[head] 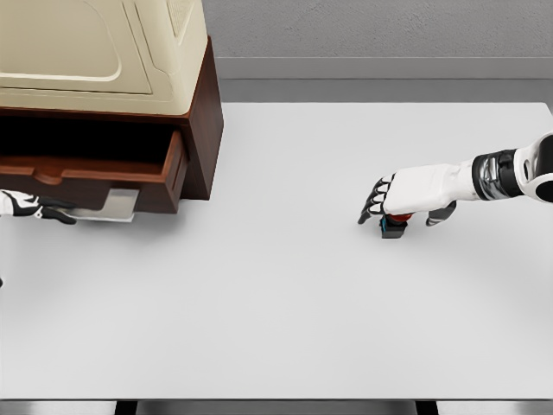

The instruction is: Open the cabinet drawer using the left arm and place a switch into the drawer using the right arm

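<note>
Across most of the head view a white table (285,320) is spread, its far edge met by a grey wall (380,30) and its near edge bordered by a dark strip at the bottom of the picture. At the table's far left corner a cabinet (197,121) is seen, built of dark red-brown wood with a cream-coloured top that carries raised panels. Its drawer (104,177) is pulled out toward the near side, so that a dark hollow is exposed above the drawer front; what lies inside cannot be made out. A pale grey plate is seen hanging just below the drawer front.

From the right edge the white right arm is stretched in over the table, with a dark banded wrist. The right hand (406,201) is lowered to the table well apart from the cabinet, palm down, its black-tipped fingers (373,206) curled downward around the switch (394,226). The switch, a small dark block with a red top and a hint of teal at its base, is seen under the palm, resting on the table and partly covered.

At the left edge, just beside the grey plate, only a part of the left hand (34,208) is shown; whether its fingers are released or clenched cannot be told.
</note>
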